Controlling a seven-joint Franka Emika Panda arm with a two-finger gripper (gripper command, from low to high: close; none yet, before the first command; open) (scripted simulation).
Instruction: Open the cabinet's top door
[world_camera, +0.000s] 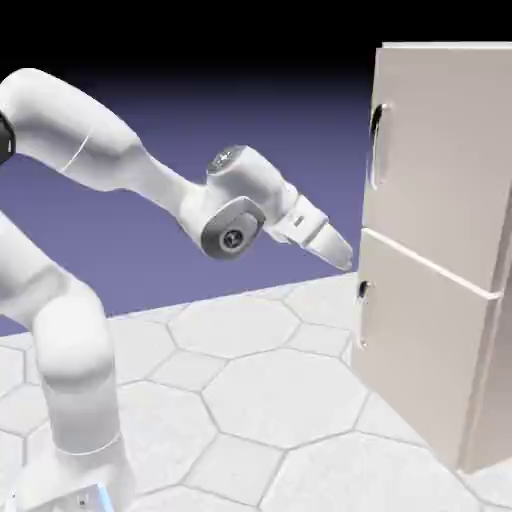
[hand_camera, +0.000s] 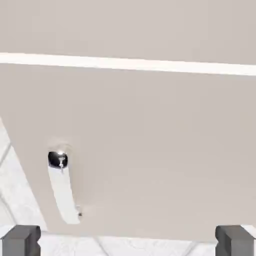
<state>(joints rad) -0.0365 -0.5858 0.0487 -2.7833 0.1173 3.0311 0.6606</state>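
1. Exterior view: the cabinet (world_camera: 440, 250) is seen standing at the right of the picture on the pale hexagon-patterned table (world_camera: 250, 390), as a tall beige box with two stacked doors.
2. The top door (world_camera: 445, 150) is shown shut, flush with the cabinet's front, and its long curved dark handle (world_camera: 376, 145) is set upright near the door's left edge.
3. The lower door (world_camera: 420, 370) is also shown shut, with a shorter dark handle (world_camera: 362, 293) near its upper left corner.
4. The gripper (world_camera: 343, 255) is carried at the end of the white arm (world_camera: 120, 160), pointed rightward and slightly down toward the cabinet.
5. The fingertips are placed just left of the cabinet's front, about level with the seam between the two doors; a narrow gap to the panel can be made out, so no contact is shown.
6. The top door's handle is located above the gripper and slightly to its right, apart from it; the lower handle is found just below and to the right of the fingertips.
7. Hand view: the picture is filled by beige door panel, crossed by the bright seam (hand_camera: 130, 64) between the doors.
8. The lower door's short shiny handle (hand_camera: 62, 185) is seen at lower left.
9. The two grey finger tips (hand_camera: 20, 240) are seen at the bottom corners, spread wide with nothing held between them.
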